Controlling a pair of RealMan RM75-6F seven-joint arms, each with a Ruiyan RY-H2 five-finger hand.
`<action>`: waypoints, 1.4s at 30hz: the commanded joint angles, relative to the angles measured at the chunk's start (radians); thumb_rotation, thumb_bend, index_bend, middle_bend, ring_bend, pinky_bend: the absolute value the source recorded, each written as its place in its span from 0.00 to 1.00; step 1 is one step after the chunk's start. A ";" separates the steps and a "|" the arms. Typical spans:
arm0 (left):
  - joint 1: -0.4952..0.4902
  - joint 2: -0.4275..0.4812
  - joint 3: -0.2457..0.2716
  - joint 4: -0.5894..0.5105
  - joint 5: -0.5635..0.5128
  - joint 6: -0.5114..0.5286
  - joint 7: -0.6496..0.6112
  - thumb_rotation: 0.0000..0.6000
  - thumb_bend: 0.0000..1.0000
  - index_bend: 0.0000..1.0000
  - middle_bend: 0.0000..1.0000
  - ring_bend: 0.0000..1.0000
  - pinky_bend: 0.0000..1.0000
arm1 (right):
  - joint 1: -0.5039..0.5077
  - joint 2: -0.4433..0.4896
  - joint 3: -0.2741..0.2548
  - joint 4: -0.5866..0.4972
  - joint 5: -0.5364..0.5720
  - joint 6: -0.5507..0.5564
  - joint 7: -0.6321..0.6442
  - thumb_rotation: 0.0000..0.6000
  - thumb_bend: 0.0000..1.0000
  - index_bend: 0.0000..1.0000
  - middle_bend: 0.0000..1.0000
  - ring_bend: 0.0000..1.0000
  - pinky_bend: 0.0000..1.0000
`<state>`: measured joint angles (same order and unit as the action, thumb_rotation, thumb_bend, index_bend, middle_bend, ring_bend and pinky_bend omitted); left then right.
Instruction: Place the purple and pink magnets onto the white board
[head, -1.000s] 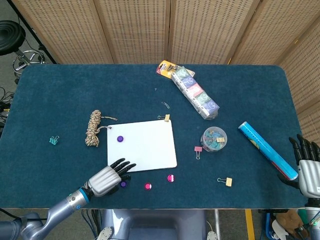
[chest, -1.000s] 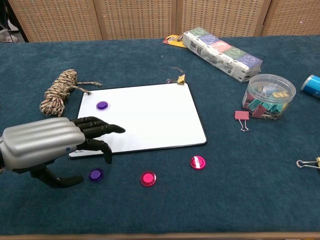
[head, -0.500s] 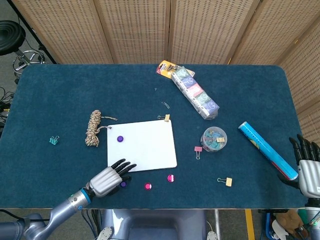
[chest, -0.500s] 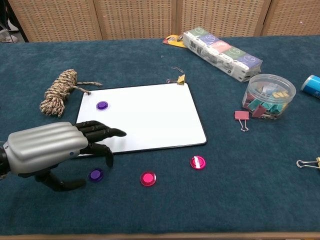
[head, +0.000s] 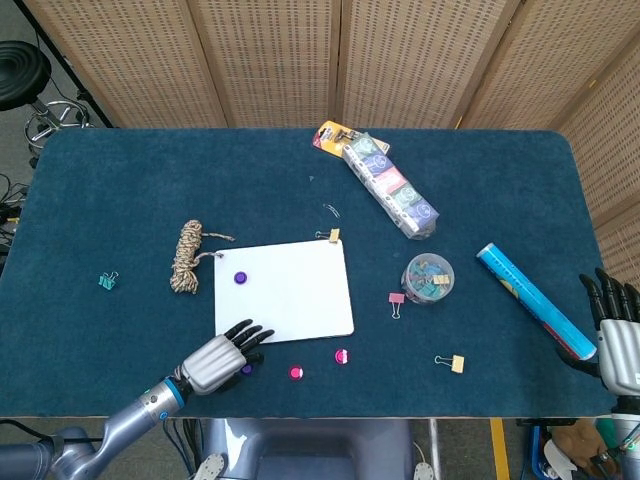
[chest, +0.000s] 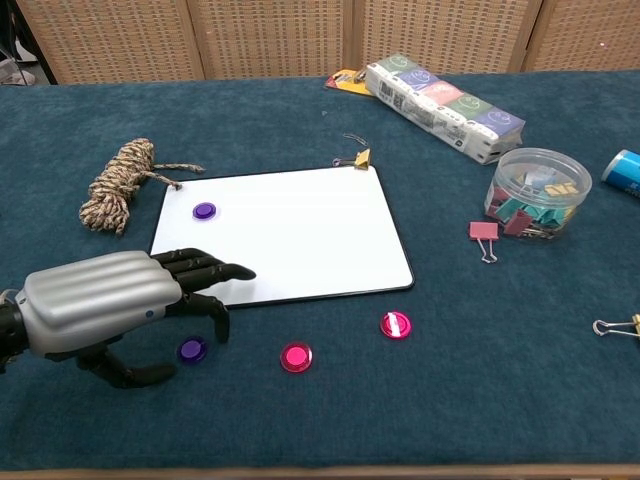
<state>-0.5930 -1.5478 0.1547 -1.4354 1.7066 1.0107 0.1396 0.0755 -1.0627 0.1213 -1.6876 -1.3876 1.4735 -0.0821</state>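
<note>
left hand (chest: 110, 305) open over purple magnet (chest: 191, 350) beside white board (chest: 300, 235)

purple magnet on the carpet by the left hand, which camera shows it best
The chest view: the round purple magnet lies in full sight on the blue cloth, just below the left hand's dark fingers. In the head view the magnet is a small speck partly hidden at the hand's edge.

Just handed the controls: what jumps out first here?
The silver left hand hovers at the near left corner of the white rectangular board, above a round purple magnet on the cloth. Another purple magnet sits on the board; two pink magnets lie off its near edge.
</note>
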 joint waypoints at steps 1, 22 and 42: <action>0.001 -0.004 -0.001 0.004 0.000 0.002 0.001 1.00 0.36 0.41 0.00 0.00 0.00 | 0.000 0.000 0.001 0.000 0.001 0.001 0.001 1.00 0.00 0.00 0.00 0.00 0.00; 0.012 0.001 -0.029 -0.004 -0.023 0.025 0.039 1.00 0.39 0.58 0.00 0.00 0.00 | 0.000 0.002 0.000 -0.002 0.002 -0.001 0.002 1.00 0.00 0.00 0.00 0.00 0.00; -0.097 -0.014 -0.257 0.071 -0.313 -0.123 0.111 1.00 0.41 0.58 0.00 0.00 0.00 | 0.004 0.001 0.001 0.001 0.008 -0.011 0.007 1.00 0.00 0.00 0.00 0.00 0.00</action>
<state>-0.6768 -1.5528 -0.0878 -1.3778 1.4103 0.9028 0.2412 0.0790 -1.0614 0.1219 -1.6868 -1.3794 1.4622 -0.0752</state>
